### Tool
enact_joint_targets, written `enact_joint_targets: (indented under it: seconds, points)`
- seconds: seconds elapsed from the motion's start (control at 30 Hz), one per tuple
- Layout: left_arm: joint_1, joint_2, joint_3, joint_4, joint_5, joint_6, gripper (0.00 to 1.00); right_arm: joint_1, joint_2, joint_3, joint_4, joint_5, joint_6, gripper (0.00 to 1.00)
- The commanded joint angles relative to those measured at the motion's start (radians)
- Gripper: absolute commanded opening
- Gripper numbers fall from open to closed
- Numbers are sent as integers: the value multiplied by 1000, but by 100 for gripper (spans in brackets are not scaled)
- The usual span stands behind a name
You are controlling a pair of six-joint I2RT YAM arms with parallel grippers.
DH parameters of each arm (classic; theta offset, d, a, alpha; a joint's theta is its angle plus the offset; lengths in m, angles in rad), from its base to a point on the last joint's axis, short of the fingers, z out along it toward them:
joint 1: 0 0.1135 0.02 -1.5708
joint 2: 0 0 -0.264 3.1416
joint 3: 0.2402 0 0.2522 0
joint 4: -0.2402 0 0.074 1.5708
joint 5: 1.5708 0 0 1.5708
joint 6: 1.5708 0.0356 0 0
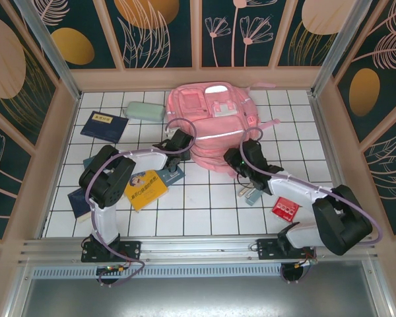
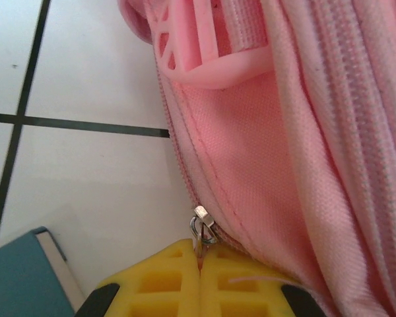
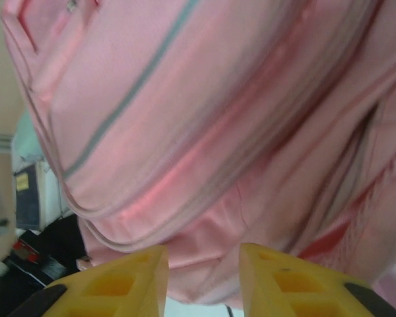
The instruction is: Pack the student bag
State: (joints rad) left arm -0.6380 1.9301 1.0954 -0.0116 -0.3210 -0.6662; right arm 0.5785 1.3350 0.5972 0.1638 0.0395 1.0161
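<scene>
While the student bag (image 1: 211, 125) lies by the tabletop's far edge, its long axis apparently running far to near, the left gripper (image 2: 199, 267) is clenched on the zip pull (image 2: 202, 224) at the bag's near-left seam. The right gripper (image 3: 201, 271), jaws parted, faces the near-right side, grasping nothing.

White tiled table (image 1: 204, 211), dark grid lines. Dark panel walls (image 1: 86, 26) at 9, 12 and 3 o'clock bear peach flowers, gold ovals. Aluminium rail (image 1: 204, 246) at 6.
</scene>
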Motion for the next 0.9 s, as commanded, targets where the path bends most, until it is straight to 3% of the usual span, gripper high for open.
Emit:
enact_joint_targets:
  seconds: [0.0, 0.33, 0.7, 0.87]
  points:
    - [-1, -32, -9, 12, 13, 2, 0, 24, 4, -36, 64, -20, 64, 35]
    - [-15, -27, -6, 22, 25, -1, 0, 63, -28, -76, 77, 28, 134, 44]
    - [-27, -39, -11, 24, 33, -4, 0, 35, 103, -11, 150, -10, 140, 42]
    - [-37, -40, -12, 25, 35, -4, 0, 20, 133, 1, 184, -14, 136, 35]
